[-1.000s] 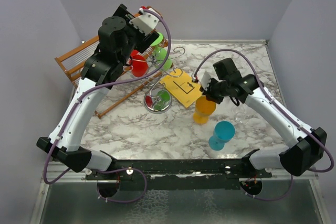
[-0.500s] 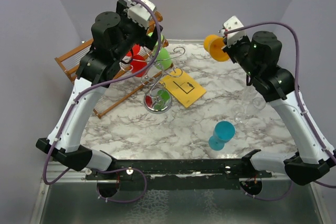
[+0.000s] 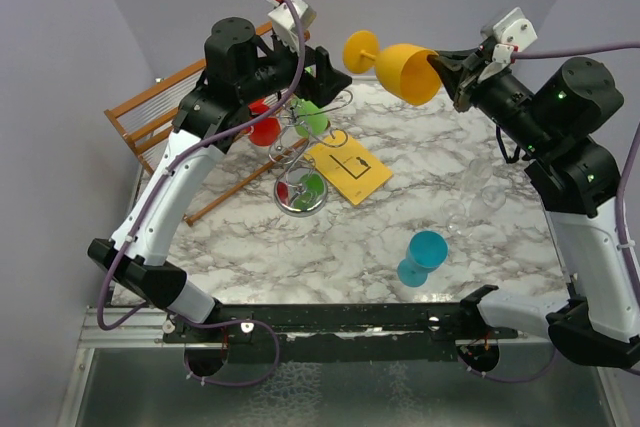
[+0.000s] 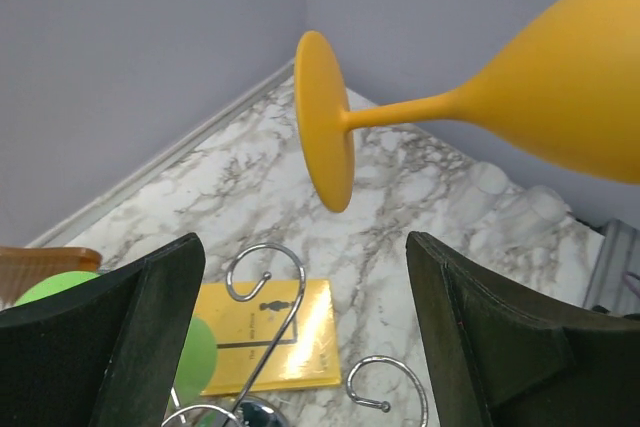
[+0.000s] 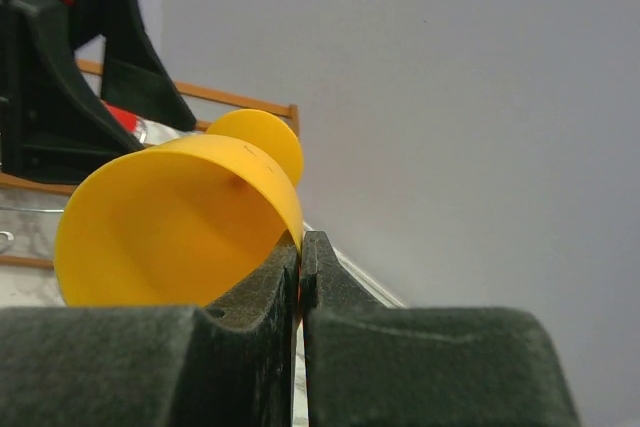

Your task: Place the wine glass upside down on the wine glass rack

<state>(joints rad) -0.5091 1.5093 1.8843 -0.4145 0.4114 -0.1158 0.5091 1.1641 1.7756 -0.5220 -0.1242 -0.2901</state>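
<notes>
So, vs a second ago: the left jaws have swung away from the hung glasses and now face right, above the wine glass rack (image 3: 300, 209). They are spread wide and hold nothing. The rack sits left of centre on the tabletop (image 3: 430, 162), with a red glass (image 3: 263, 130) and a green glass (image 3: 312, 117) already on its arms.

The orange wine glass (image 3: 408, 72) was low, just beside the yellow card (image 3: 348, 167). Now it's high in the air on its side, foot pointing left at the left jaws and bowl mouth toward the right arm. The right jaws are clenched on the bowl rim. This reads like a handover setup: a rim pinch likely can't hang it foot-up, while a stem grip from the left probably could. It's not on the rack yet.

Views:
- **Left wrist:** it shows what the top cam can't. The foot and stem sit ahead of the open fingers (image 4: 100, 347), lined up with the gap but not inside it. Free wire hooks (image 4: 266, 247) are visible below.
- **Right wrist:** it shows the grip itself. The fingers (image 5: 200, 367) are pressed together with the thin bowl wall between them. It's a small bite, so the glass could pivot or slip.
</notes>
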